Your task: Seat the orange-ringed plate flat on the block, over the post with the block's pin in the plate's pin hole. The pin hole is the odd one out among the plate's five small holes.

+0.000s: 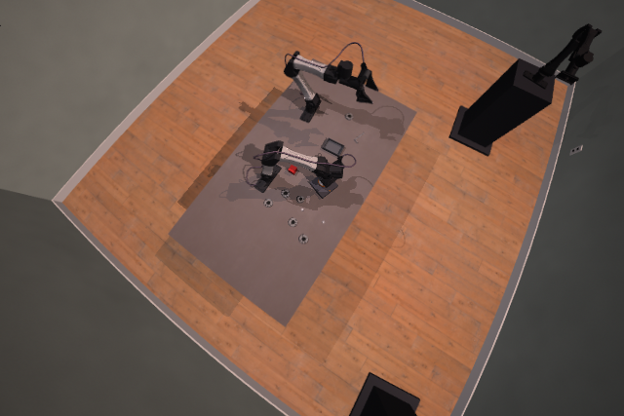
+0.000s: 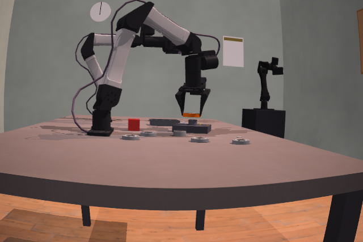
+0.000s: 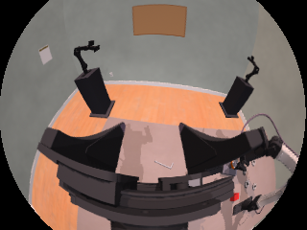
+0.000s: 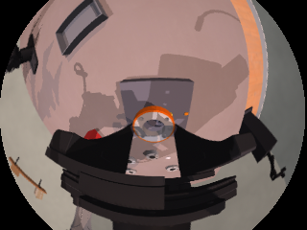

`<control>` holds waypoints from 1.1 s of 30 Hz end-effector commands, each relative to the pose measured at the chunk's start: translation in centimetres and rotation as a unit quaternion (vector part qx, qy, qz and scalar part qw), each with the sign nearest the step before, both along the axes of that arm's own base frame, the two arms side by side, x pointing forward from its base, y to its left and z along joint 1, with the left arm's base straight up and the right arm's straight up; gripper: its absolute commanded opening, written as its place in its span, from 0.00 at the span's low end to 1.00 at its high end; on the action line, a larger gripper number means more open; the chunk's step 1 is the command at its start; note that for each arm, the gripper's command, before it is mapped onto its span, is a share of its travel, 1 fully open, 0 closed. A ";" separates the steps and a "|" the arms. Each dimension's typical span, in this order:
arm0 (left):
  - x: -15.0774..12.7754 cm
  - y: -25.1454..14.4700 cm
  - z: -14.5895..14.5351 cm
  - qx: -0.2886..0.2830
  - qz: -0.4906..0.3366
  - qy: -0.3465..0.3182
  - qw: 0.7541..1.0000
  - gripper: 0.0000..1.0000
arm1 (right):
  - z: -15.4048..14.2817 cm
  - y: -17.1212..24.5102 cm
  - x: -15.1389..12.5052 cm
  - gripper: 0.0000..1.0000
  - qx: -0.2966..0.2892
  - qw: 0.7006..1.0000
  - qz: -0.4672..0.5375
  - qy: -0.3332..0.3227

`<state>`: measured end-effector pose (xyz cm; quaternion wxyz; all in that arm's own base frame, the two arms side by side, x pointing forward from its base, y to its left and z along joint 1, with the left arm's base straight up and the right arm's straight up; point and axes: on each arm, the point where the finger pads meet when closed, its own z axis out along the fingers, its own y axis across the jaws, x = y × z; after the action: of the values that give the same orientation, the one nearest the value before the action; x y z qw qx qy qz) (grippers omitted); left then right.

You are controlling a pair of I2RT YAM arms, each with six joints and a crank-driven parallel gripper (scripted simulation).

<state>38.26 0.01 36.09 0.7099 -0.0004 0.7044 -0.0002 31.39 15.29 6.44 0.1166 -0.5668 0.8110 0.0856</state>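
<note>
A small red cube and a shallow dark grey rectangular tray are seen resting apart on the grey tabletop.

Grey-brown table w/ dark block, red cube, dark tray, several grey discs nr block.

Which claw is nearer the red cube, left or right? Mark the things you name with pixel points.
Right. The right claw [image 2: 191, 113] [image 4: 153, 125] is above the block, near the red cube [image 1: 292, 169] [image 2: 133, 124]; the left claw [image 1: 371, 94] [image 3: 152, 124] is off at the table's far end.
</note>
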 end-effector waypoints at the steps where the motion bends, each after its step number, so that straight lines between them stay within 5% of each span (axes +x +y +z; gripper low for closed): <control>1: 0.3 -0.2 0.2 -0.001 0.000 -0.005 1.000 1.00 | 0.9 0.2 0.9 0.00 0.019 0.999 0.034 -0.007; 11: 0.3 -0.2 0.2 -0.001 0.000 -0.005 1.000 1.00 | 1.2 0.5 1.6 0.00 0.021 0.999 0.010 -0.022; 14: 0.3 -0.2 0.2 -0.001 0.000 -0.005 1.000 1.00 | -0.9 0.1 0.6 0.00 0.004 1.000 0.014 -0.001; 19: 0.3 -0.2 0.2 -0.001 0.000 -0.005 1.000 1.00 | 0.8 0.8 1.0 0.00 0.018 0.999 0.018 -0.024; 23: 0.3 -0.2 0.2 -0.001 0.000 -0.005 1.000 1.00 | -1.5 -0.1 0.8 0.00 0.005 1.000 0.021 -0.005; 33: 0.3 -0.2 0.2 -0.001 0.000 -0.005 1.000 1.00 | 0.4 0.8 1.7 0.00 0.018 0.999 0.021 -0.031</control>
<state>38.26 0.01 36.09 0.7099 -0.0004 0.7044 -0.0002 31.92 15.04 5.64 0.1217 -0.5786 0.8016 0.0886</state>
